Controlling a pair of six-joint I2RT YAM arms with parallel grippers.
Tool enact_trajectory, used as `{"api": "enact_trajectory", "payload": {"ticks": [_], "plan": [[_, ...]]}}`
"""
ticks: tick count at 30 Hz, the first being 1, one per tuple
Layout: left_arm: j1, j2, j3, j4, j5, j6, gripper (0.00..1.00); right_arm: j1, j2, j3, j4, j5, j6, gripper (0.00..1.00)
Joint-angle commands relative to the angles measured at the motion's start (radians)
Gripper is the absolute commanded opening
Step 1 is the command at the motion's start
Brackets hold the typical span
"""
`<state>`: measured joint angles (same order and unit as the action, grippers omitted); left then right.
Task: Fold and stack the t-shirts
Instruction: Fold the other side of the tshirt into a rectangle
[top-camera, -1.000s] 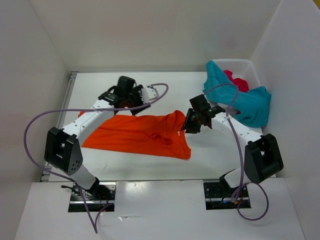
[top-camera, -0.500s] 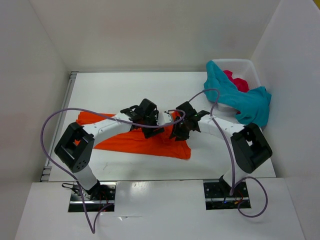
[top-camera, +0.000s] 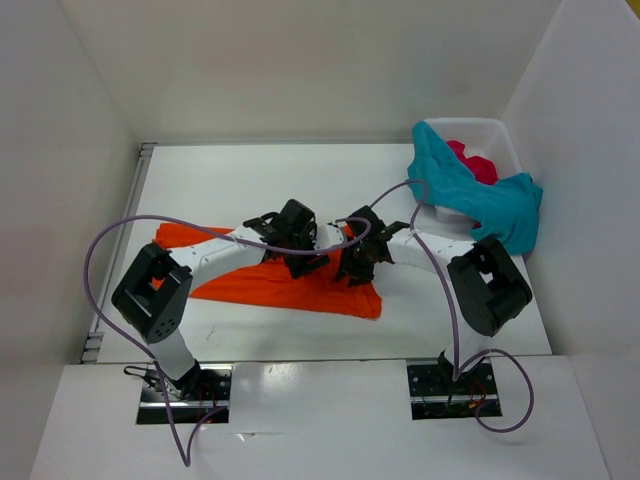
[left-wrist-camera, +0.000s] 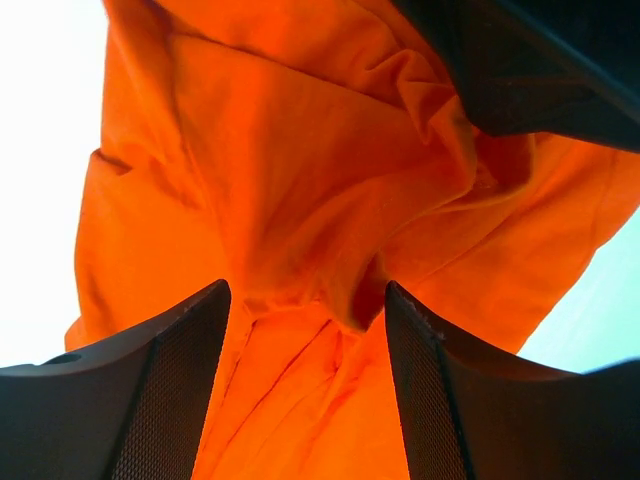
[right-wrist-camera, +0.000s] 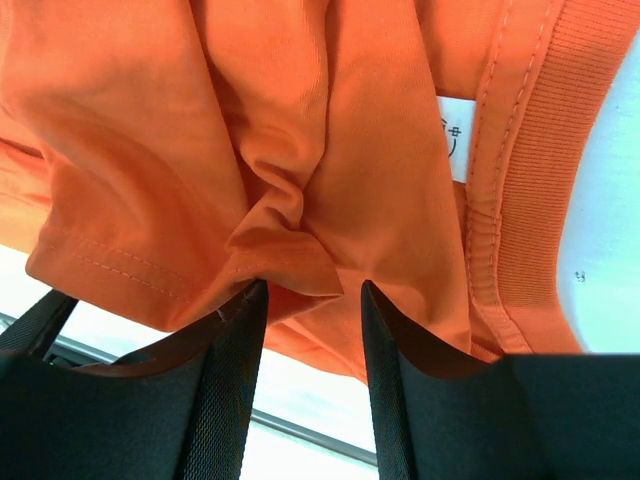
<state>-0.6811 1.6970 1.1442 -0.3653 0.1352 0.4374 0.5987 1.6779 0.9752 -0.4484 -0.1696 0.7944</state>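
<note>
Orange shirt (top-camera: 262, 280) on the tabletop (top-camera: 220, 180), spread from near the left edge to the middle and lying closer to the near edge than the far one. Its right end is rumpled, not flat. The teal shirt (top-camera: 480, 200) hangs over the rim of the white basket (top-camera: 503, 135) in the far right corner, and the pink-red shirt (top-camera: 475, 160) lies inside it. Nothing is folded or stacked yet.

Left claw (top-camera: 305, 262): jaws stand apart over the rumpled end, with a raised ridge of orange cloth between them that neither jaw presses.

Right claw (top-camera: 352, 268): just beside the left one and low over the same end, near the collar (right-wrist-camera: 520, 150) and its label (right-wrist-camera: 452, 140). Its jaws are apart, with a pucker of cloth lodged at the tips. Whether that pucker is nipped or merely resting there cannot be told.

Likely hazards:
- **Claws knocking together.** They work the same small patch, so a sideways move by either could strike the other.
- **Catching several layers.** The cloth under both is bunched, so a claw that closes here would probably take more than one layer. The fold would then come out skewed or lumpy.
- **Dragging the shirt.** If the pucker is caught on the right claw, pulling away could drag the shirt toward the right edge and undo the flat part.
- **Snagging a cable.** The purple cable (top-camera: 395, 192) loops close above the work and might snag a claw.
- **Pulling the teal shirt.** The right arm lies near the hanging teal shirt, so a wide swing could pull it from the basket.
</note>
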Motion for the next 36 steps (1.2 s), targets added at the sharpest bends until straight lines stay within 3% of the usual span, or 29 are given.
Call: {"api": "enact_trajectory", "payload": {"ticks": [1, 6, 9, 14, 20, 24, 29, 32, 36], "plan": [[-0.024, 0.009, -0.017, -0.015, 0.035, -0.013, 0.70, 0.012, 0.009, 0.031, 0.030, 0.002, -0.012, 0.46], [-0.072, 0.029, -0.037, -0.005, -0.006, -0.012, 0.70, 0.012, 0.055, 0.057, 0.028, -0.031, -0.012, 0.41], [-0.072, 0.038, -0.037, 0.005, -0.028, -0.026, 0.63, 0.012, 0.065, 0.046, 0.028, -0.022, -0.012, 0.34], [-0.072, 0.029, -0.037, -0.006, -0.028, -0.035, 0.45, 0.021, 0.045, 0.046, 0.039, -0.002, -0.012, 0.01], [-0.072, 0.020, -0.046, -0.006, -0.048, -0.046, 0.16, 0.021, -0.038, 0.046, -0.041, 0.082, 0.006, 0.00], [-0.072, 0.010, -0.046, -0.018, -0.048, -0.046, 0.05, 0.021, -0.148, 0.027, -0.104, 0.123, 0.041, 0.00], [-0.072, 0.001, -0.055, -0.040, -0.039, -0.037, 0.04, 0.044, -0.263, 0.017, -0.145, 0.104, 0.069, 0.00], [-0.072, 0.001, -0.055, -0.040, -0.048, -0.011, 0.04, 0.073, -0.264, -0.007, -0.145, 0.021, 0.069, 0.00], [-0.072, -0.017, -0.064, -0.040, -0.069, 0.017, 0.04, 0.122, -0.254, -0.007, -0.187, 0.021, 0.101, 0.00]]}}
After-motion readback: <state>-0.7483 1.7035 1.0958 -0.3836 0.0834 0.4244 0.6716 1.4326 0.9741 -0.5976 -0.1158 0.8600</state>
